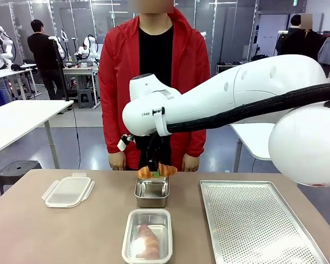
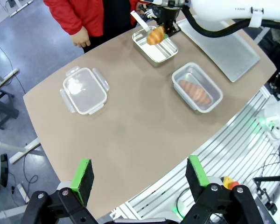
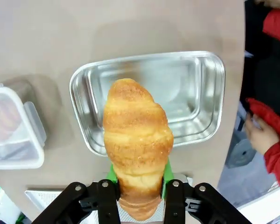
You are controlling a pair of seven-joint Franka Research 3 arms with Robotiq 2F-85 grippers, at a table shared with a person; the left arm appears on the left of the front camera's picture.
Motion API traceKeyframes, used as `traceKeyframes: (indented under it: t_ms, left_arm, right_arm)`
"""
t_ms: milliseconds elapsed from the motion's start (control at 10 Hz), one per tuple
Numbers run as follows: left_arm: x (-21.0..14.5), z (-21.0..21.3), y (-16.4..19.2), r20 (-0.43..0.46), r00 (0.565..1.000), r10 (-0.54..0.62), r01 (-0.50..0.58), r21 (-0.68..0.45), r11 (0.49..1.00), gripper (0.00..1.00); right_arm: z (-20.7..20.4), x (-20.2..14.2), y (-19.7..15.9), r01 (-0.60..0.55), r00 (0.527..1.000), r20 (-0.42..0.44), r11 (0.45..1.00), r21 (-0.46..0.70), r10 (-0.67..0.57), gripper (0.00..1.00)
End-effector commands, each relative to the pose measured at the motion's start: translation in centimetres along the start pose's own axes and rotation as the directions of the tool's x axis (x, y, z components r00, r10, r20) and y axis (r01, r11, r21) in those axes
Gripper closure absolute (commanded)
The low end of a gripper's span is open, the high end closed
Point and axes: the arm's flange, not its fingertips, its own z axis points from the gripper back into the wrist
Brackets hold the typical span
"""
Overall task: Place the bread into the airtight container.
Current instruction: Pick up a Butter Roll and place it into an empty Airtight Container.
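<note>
Right gripper [image 3: 139,181], closed on the bread [image 3: 136,135]: the roll is clamped nearer one end between the green pads [image 3: 111,174] and is carried clear above the steel pan [image 3: 200,88] at the far middle of the table [image 2: 130,130]. The long axis of the bread is held about level and at right angles to the closing line of the jaws. In the front view it runs left to right; in the right wrist view it is seen to cross the pan's shorter dimension, with the longer free part projecting to one side of the pads. Another airtight container [image 1: 148,212] is set just on the robot's side of the pan, with a second bread [image 1: 147,242] laid lengthwise in it and its lid on; the pan's lid lies well apart to the robot's left. The step in hand is judged to be the lowering into the pan. The load should be lowered into the pan, and release delayed until the bread is inside. Left gripper [image 2: 140,171]: jaws apart, nothing held, above the near table edge.
</note>
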Motion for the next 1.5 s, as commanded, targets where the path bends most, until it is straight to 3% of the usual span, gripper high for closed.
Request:
traceKeyframes:
  t_ms: [0,100,200,400,500,700,1100,1300,1400]
  left_arm:
    - [0.2,0.1,-0.1,0.006,1.000,-0.011,0.011,-0.013,1.000,0.00]
    - [0.2,0.1,-0.1,0.006,1.000,-0.011,0.011,-0.013,1.000,0.00]
    - [0.2,0.1,-0.1,0.006,1.000,-0.011,0.011,-0.013,1.000,0.00]
    - [0.2,0.1,-0.1,0.006,1.000,-0.011,0.011,-0.013,1.000,0.00]
    - [0.2,0.1,-0.1,0.006,1.000,-0.011,0.011,-0.013,1.000,0.00]
    - [0.2,0.1,-0.1,0.006,1.000,-0.011,0.011,-0.013,1.000,0.00]
    - [0.2,0.1,-0.1,0.006,1.000,-0.011,0.011,-0.013,1.000,0.00]
    - [0.2,0.1,-0.1,0.006,1.000,-0.011,0.011,-0.013,1.000,0.00]
    - [0.2,0.1,-0.1,0.006,1.000,-0.011,0.011,-0.013,1.000,0.00]
  right_arm:
    - [-0.2,-0.3,1.0,0.246,0.968,-0.065,0.968,0.047,-0.243,0.62]
    - [0.1,0.2,1.4,0.361,0.930,-0.087,0.931,0.059,-0.356,0.62]
    - [0.2,0.5,1.4,0.502,0.860,-0.105,0.865,0.005,-0.499,0.62]
    - [0.1,0.1,0.4,0.750,0.660,-0.066,0.661,0.002,-0.749,0.62]
    - [-0.2,-0.3,-0.2,0.828,0.559,-0.083,0.560,0.014,-0.825,0.62]
    - [-0.8,-0.7,-1.0,0.888,0.454,-0.090,0.442,0.126,-0.887,0.62]
    - [-3.3,0.3,-2.7,0.926,0.358,-0.036,0.351,0.139,-0.933,0.62]
    - [-4.7,1.4,-3.1,0.923,0.358,-0.010,0.353,0.154,-0.934,0.62]
    - [-4.9,1.6,-3.1,0.923,0.359,-0.013,0.353,0.154,-0.933,0.44]
